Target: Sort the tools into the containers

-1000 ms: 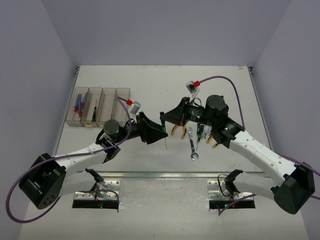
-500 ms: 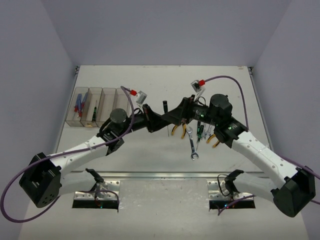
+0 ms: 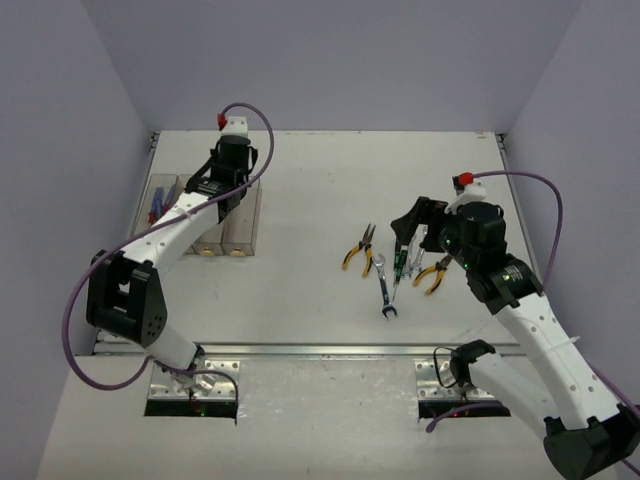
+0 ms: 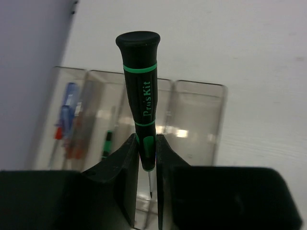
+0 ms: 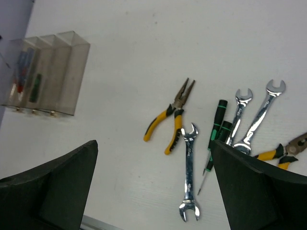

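Left hand [image 4: 147, 143] is clamped on the black/green screwdriver [image 4: 140, 72] above the clear bin row [image 4: 211, 96]: best to align the shaft with the bin holding the matching screwdriver [image 4: 108, 143], dip below the walls, then release; right hand [image 5: 153, 158] hangs wide apart over loose tools [image 5: 189, 167] on the bench [image 5: 120, 96].

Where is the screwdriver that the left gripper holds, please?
In the left wrist view, the left gripper pinches the screwdriver over the bins, on the robot's left.

White table [image 3: 320, 180], clear bins [image 5: 72, 72], pliers [image 5: 170, 122], wrenches [image 5: 189, 172], perhaps two screwdrivers [image 5: 218, 122]
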